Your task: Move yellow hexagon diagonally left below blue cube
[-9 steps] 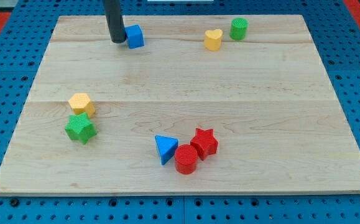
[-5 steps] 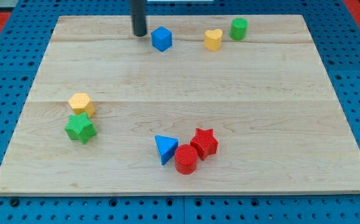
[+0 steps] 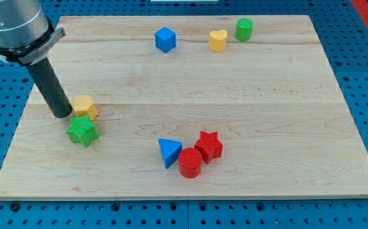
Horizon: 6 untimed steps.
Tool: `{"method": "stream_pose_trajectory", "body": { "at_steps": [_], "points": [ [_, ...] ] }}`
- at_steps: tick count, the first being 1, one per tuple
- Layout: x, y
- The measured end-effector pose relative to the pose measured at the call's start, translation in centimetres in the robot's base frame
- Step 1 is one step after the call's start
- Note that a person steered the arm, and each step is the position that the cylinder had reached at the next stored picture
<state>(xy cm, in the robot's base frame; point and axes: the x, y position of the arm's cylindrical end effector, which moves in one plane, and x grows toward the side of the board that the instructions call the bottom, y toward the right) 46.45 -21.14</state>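
The yellow hexagon [image 3: 84,106] lies at the board's left, just above the green star [image 3: 82,130]. My tip [image 3: 61,114] stands right at the hexagon's left side, touching or almost touching it. The blue cube [image 3: 164,39] sits near the view's top, left of centre, far up and to the right of the hexagon.
A yellow heart [image 3: 218,40] and a green cylinder [image 3: 244,29] sit at the top right. A blue triangle [image 3: 168,152], a red cylinder [image 3: 190,162] and a red star [image 3: 209,146] cluster at the bottom centre. The wooden board [image 3: 266,108] rests on a blue pegboard.
My tip pushed the blue cube to the right along the top, then left it and moved down to the left side of the yellow hexagon.
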Motion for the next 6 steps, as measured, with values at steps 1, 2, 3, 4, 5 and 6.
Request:
{"method": "stream_pose_trajectory", "body": {
  "at_steps": [1,2,3,4,5,6],
  "points": [
    [0.5,4.9],
    [0.2,11.5],
    [-2.0,17.9],
    [-7.4,18.1],
    [-11.8,17.9],
    [-14.1,17.9]
  ]
}}
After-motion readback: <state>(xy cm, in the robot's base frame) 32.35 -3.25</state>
